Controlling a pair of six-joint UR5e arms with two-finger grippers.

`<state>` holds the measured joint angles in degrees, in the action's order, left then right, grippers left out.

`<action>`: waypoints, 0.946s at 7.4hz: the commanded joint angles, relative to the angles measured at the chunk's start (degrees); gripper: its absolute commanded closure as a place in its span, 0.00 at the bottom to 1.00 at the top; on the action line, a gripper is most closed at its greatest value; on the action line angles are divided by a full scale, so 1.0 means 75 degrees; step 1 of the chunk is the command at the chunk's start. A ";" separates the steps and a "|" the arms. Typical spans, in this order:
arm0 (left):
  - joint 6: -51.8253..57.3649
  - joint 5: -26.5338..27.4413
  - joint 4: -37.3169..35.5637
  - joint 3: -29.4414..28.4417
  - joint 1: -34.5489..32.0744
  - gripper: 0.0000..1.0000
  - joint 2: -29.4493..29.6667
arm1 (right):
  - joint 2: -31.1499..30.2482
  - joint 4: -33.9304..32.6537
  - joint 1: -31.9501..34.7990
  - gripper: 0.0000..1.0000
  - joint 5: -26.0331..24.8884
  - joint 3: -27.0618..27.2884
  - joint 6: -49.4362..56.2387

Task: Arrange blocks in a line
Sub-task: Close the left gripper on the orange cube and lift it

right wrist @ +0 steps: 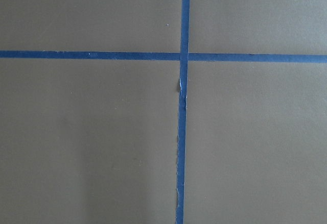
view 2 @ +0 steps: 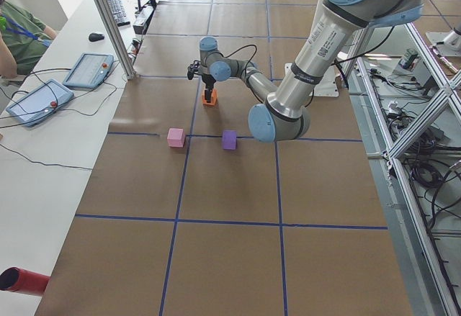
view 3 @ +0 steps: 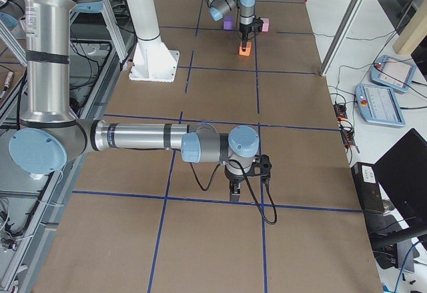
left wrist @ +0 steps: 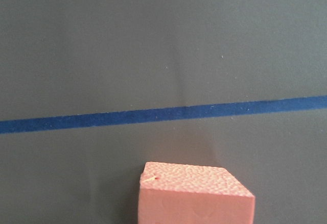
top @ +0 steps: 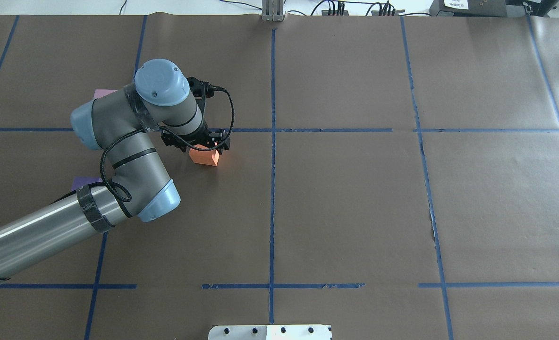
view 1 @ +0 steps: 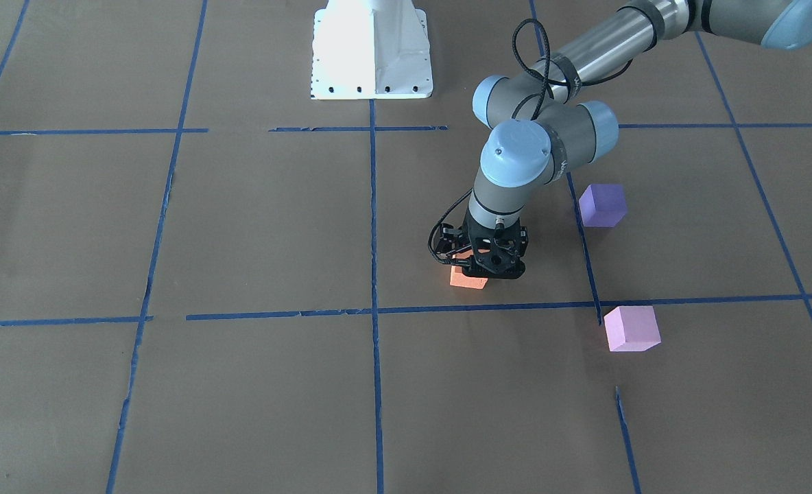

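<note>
The orange block (view 1: 466, 279) lies on the brown paper near the table's middle and also fills the bottom of the left wrist view (left wrist: 194, 193). My left gripper (view 1: 480, 264) stands straight down over it, its fingers either side of the block and wide open. The violet-purple block (view 1: 601, 204) and the pale pink block (view 1: 631, 328) lie apart on the left arm's side. In the overhead view the arm mostly hides both. My right gripper (view 3: 233, 189) hangs low over bare paper, and I cannot tell whether it is open or shut.
The white robot base (view 1: 372, 55) stands at the table's robot side. Blue tape lines (right wrist: 184, 55) grid the brown paper. An operator and two teach pendants (view 2: 86, 70) are on a side table beyond the far edge.
</note>
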<state>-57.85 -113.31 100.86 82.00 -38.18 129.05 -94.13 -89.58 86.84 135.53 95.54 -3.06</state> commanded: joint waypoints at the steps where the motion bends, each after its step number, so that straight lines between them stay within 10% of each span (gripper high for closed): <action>1: -0.0195 0.0002 0.0052 -0.0012 0.0005 0.40 0.0031 | 0.0000 0.0003 0.0000 0.00 0.0000 0.0000 -0.0002; 3: -0.0221 0.0002 0.0041 0.0035 0.0005 1.00 0.0102 | 0.0000 0.0003 0.0000 0.00 0.0000 0.0000 -0.0002; 7: -0.0069 -0.0009 -0.1244 0.1309 -0.0451 1.00 0.0009 | 0.0000 0.0003 0.0000 0.00 0.0000 0.0000 -0.0002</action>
<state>-58.96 -113.30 95.76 88.19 -40.12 129.49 -94.13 -89.56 86.84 135.53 95.54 -3.08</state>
